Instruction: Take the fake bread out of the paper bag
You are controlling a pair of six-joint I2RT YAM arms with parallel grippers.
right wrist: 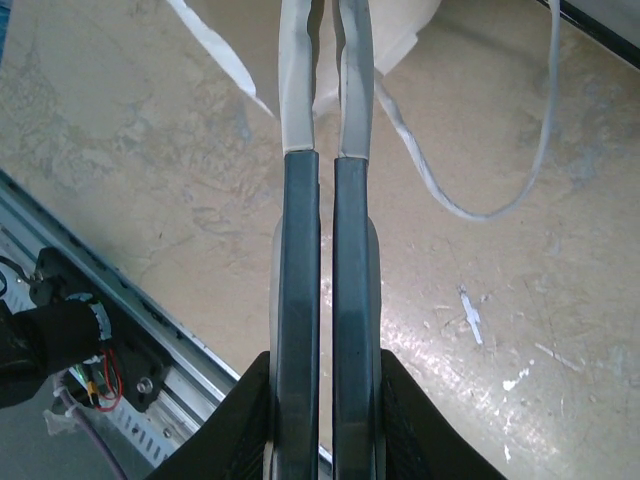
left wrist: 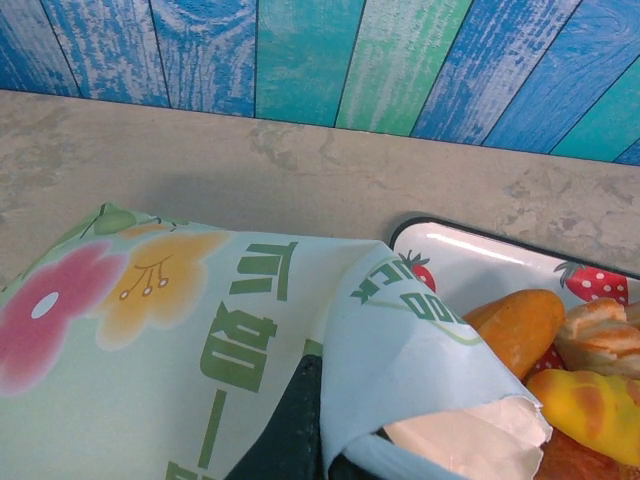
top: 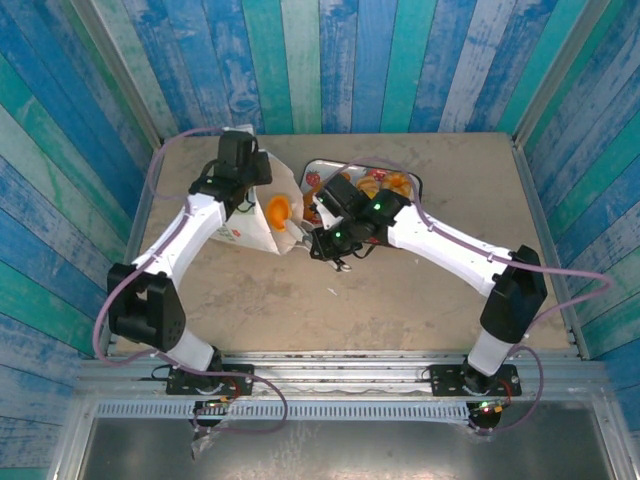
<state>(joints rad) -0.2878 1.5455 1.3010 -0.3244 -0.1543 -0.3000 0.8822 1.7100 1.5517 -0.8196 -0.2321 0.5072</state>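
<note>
1. Overhead, the table (top: 400, 300) is seen between blue-green plank walls; clock bearings are read from its centre.
2. Bag (top: 250, 218): white paper, lying on its side at 10 o'clock, with its mouth turned toward 3 o'clock. The left wrist view shows pink and yellow flower prints and green characters on its side (left wrist: 200, 330).
3. Roll (top: 278, 208): orange, sitting in the bag's mouth, not yet out.
4. Tray (top: 335, 168): white with red strawberries and a dark rim, at 12 to 1 o'clock and just beside the bag's mouth. In the left wrist view the bag's edge overlaps the tray's (left wrist: 470, 250) near end.
5. Bread (top: 385, 184): several golden to orange pieces heaped on the tray. From the left wrist, a long orange piece (left wrist: 520, 325), a pale crusty piece (left wrist: 600, 335) and a yellow bun (left wrist: 590, 405) lie touching.
6. Left gripper (top: 250, 172): at the bag's 12 o'clock edge, jaws closed on a fold of the bag. The paper wraps over one dark finger (left wrist: 288, 430).
7. Right gripper (top: 322, 243): at the bag's 4 o'clock corner, close to the table's centre. Its jaws (right wrist: 328, 60) are partly closed and the tips reach the bag's white paper. Whether they pinch it cannot be told.
8. Cord (right wrist: 500, 200): a thin white handle loop on the table, at 2 o'clock of the right fingers.
</note>
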